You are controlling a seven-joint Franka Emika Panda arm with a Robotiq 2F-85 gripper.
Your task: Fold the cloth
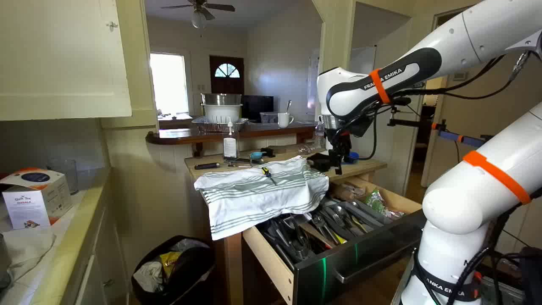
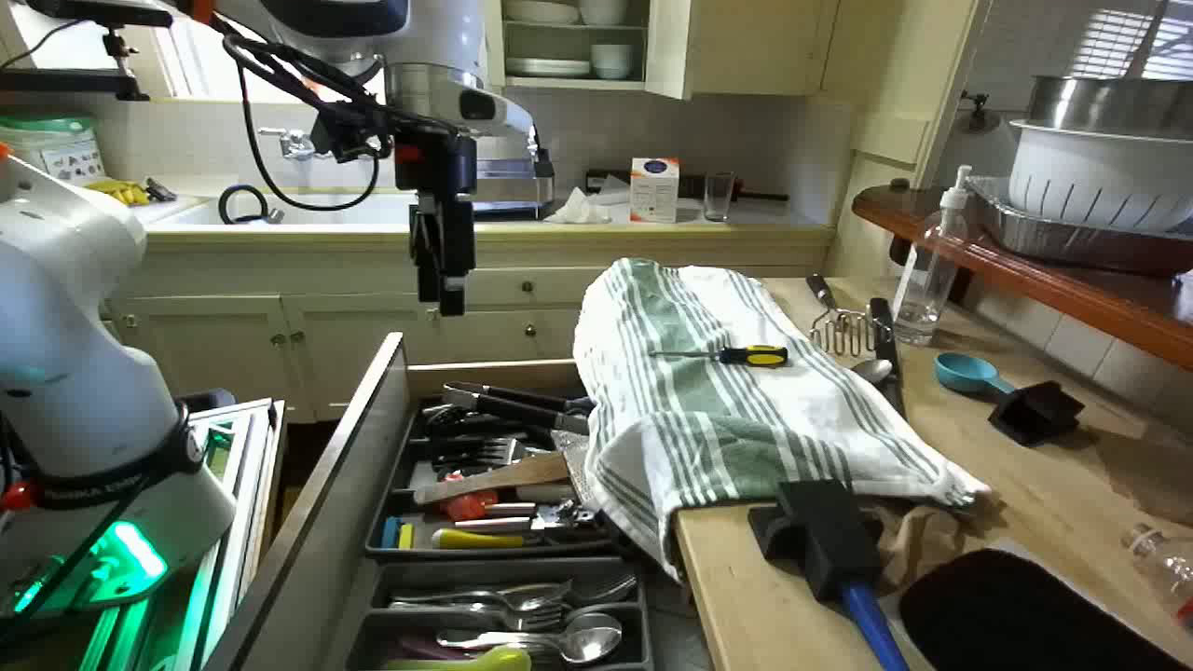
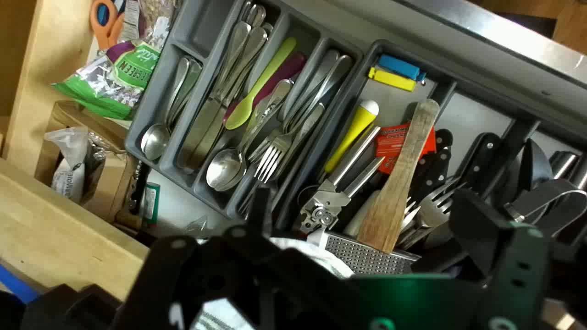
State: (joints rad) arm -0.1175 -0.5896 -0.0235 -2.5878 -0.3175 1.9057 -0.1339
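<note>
While black two-finger gripper (image 2: 440,300) hangs wide, empty, above pulled-out, dark-fronted wooden drawer (image 2: 494,375), white-and-green striped cloth (image 2: 694,396) overhangs it; I'd pinch that hem once yellow-and-black screwdriver (image 2: 732,355) on top is moved to supporting pale wooden counter (image 2: 1053,494).

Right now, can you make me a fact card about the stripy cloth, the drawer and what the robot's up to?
Job: fold the cloth
Cloth's look: white with green stripes, wrinkly
Cloth's place: draped over the wooden counter, hanging past its edge
On top of it: a yellow-and-black screwdriver
Drawer: pulled out
Inside it: forks, spoons, a can opener, a wooden spatula and more
End effector: open, above the drawer, holding nothing
Touching the cloth: no
</note>
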